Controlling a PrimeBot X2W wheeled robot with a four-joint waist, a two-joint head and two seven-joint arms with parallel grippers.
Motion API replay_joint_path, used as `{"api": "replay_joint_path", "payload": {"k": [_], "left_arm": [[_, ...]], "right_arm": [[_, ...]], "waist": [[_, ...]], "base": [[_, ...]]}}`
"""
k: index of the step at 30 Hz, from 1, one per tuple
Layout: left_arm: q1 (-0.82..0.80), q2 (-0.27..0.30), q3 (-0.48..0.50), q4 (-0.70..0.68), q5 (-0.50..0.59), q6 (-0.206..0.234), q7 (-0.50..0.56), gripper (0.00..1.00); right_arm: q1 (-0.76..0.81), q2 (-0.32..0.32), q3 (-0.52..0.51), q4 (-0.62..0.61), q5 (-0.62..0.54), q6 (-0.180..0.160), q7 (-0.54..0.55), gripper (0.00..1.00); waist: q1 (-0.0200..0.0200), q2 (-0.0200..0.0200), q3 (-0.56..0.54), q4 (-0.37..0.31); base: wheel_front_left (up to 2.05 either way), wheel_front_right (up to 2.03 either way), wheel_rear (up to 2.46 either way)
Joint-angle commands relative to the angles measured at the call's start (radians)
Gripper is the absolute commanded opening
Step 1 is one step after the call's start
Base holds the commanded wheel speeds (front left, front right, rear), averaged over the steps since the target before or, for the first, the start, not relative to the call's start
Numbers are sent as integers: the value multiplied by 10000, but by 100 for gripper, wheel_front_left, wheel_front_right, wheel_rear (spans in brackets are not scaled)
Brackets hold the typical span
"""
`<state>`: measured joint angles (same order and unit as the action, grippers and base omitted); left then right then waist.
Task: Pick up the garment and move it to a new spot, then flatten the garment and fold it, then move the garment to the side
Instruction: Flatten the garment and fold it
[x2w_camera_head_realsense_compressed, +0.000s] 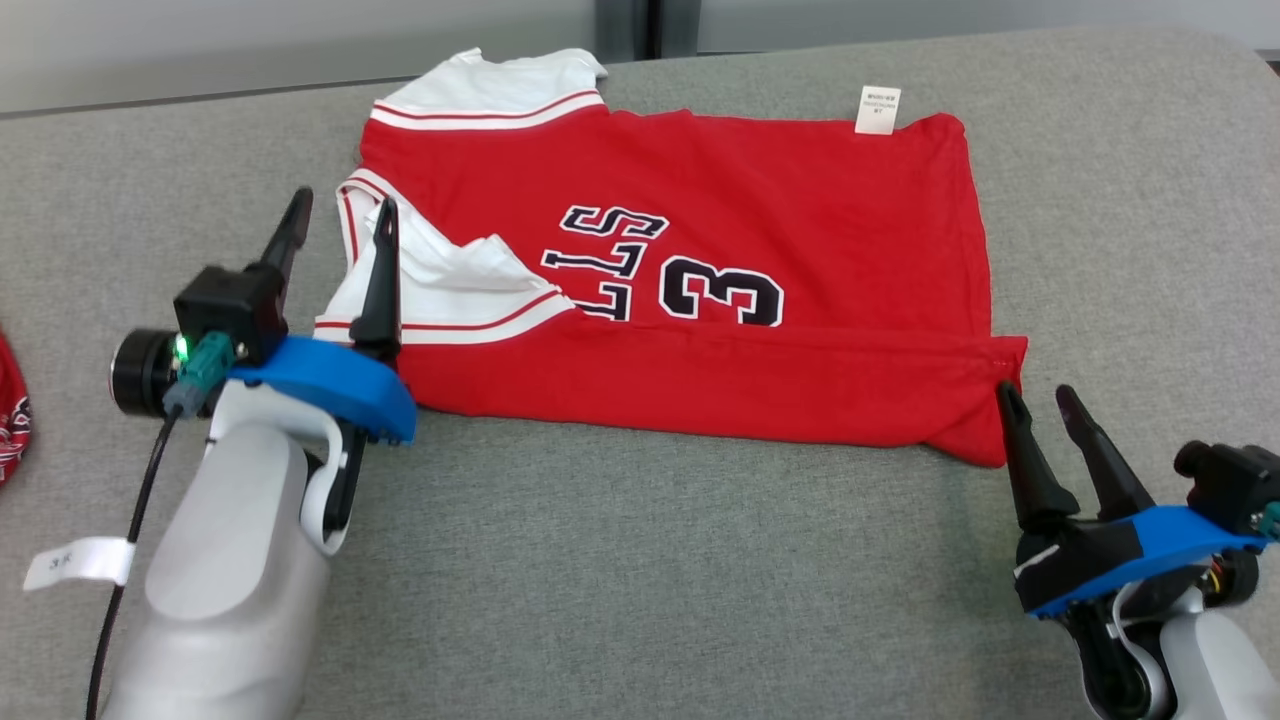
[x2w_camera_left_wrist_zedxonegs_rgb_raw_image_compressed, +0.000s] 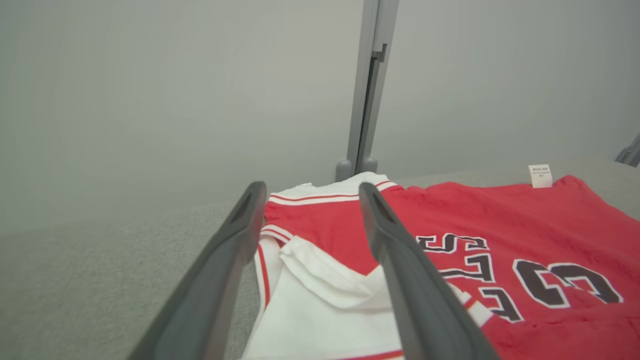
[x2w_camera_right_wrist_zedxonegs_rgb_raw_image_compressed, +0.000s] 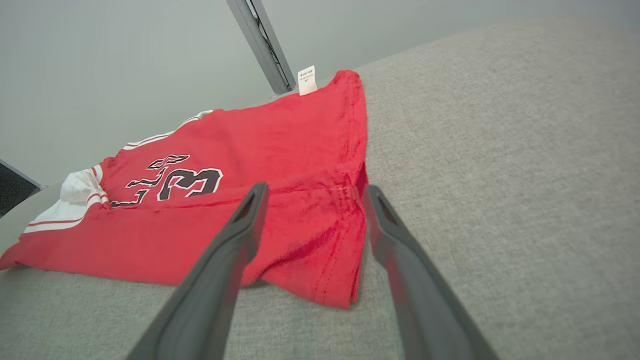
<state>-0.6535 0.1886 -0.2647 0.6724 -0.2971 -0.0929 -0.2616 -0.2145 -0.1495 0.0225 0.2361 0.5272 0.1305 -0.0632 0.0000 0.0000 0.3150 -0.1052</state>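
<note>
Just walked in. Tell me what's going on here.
A two-armed robot is working on a red jersey lying on the grey padded surface. The jersey's near long edge is already folded over. The left end effector is open at the white sleeve end, and the right end effector is open at the hem corner; neither grips the cloth.

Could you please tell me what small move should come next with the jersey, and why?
Probably lower both grippers and close them on the near folded edge of the jersey, for a second fold. It lies flat with one near strip turned over. The left gripper, jaws open, is by the white sleeve; the right gripper, also open, by the near right corner.
</note>
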Motion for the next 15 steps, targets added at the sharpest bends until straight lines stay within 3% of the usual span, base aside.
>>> {"api": "replay_joint_path", "payload": {"k": [1,15], "left_arm": [[360,64,129,-100,66,45,-42,100],[1583,208,85,1049,-40,-23,14,100]], "right_arm": [[228,-114,-89,18,-144,7,4,100],[68,-68,-231,1021,-817,7,110,100]], "waist": [[0,0,-83,57],[0,0,-151,313]], "base": [[0,0,0],[0,0,0]]}}
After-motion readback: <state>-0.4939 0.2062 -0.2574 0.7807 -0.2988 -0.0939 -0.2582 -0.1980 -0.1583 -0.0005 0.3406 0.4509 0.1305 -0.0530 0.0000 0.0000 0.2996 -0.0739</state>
